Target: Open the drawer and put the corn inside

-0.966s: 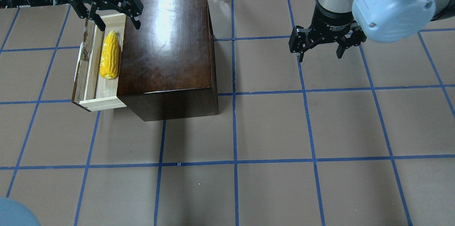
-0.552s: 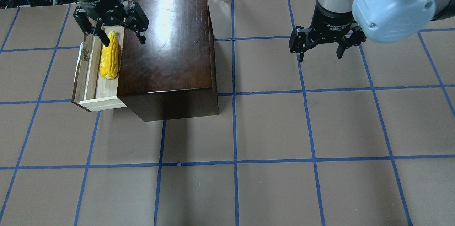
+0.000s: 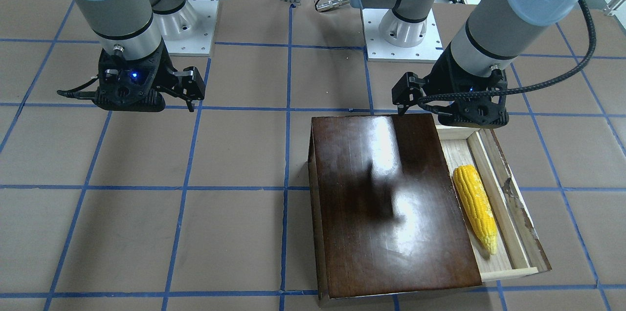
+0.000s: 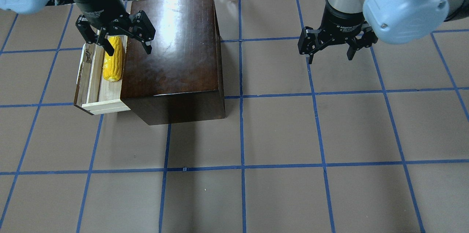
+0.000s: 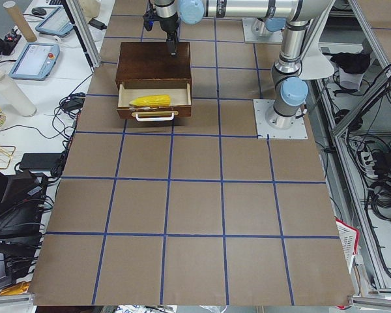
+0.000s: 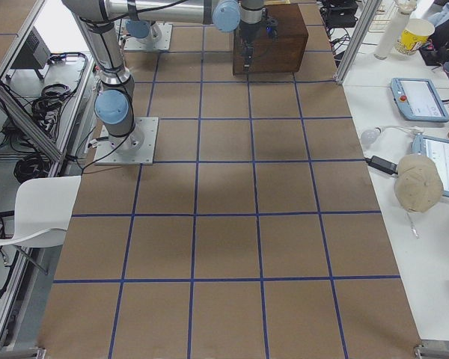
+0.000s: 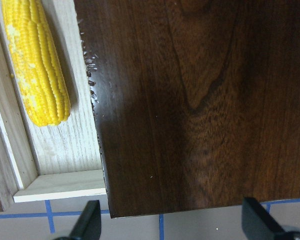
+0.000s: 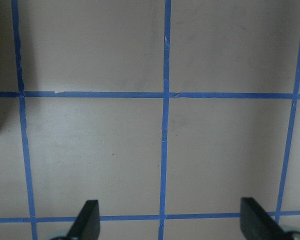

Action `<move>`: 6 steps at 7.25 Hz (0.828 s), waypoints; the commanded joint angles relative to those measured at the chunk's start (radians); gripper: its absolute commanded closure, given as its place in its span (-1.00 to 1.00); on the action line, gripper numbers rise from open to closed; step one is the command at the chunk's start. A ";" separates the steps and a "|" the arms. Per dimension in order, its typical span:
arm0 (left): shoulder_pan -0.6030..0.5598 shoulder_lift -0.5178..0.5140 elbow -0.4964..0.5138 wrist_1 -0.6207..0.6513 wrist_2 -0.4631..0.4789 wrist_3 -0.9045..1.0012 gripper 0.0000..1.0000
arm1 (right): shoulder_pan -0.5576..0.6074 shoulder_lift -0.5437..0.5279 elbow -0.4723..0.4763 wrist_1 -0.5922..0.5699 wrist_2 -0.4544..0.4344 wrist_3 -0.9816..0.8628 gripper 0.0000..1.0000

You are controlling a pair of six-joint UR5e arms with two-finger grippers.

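Two tools: left tool (image 4: 128, 50) and right tool (image 4: 329, 58), both spread, empty
Corn (image 4: 113, 59): lying inside open drawer (image 4: 91, 75)
Left tool: over box (image 4: 172, 42) edge

The corn (image 3: 474, 206) is being shown in bright yellow, patterned with rows of kernels and paling at its tip. The drawer (image 3: 511, 225) is being seen in pale grained wood, the box (image 3: 386, 203) in glossy dark brown, and the table (image 3: 146, 203) in grey-brown, gridded with blue tape.

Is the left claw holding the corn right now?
No: the left claw is open and empty above the box, while the corn lies free in the drawer.
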 commanded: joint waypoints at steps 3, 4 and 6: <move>-0.004 0.045 -0.070 0.056 0.002 0.000 -1.00 | 0.000 -0.001 0.000 -0.001 -0.001 0.000 -1.00; -0.002 0.048 -0.070 0.058 0.002 0.000 -1.00 | 0.000 0.000 0.000 -0.002 0.000 0.000 -1.00; 0.010 0.047 -0.058 0.065 -0.001 0.000 -1.00 | 0.000 0.000 0.000 0.000 -0.001 0.000 -1.00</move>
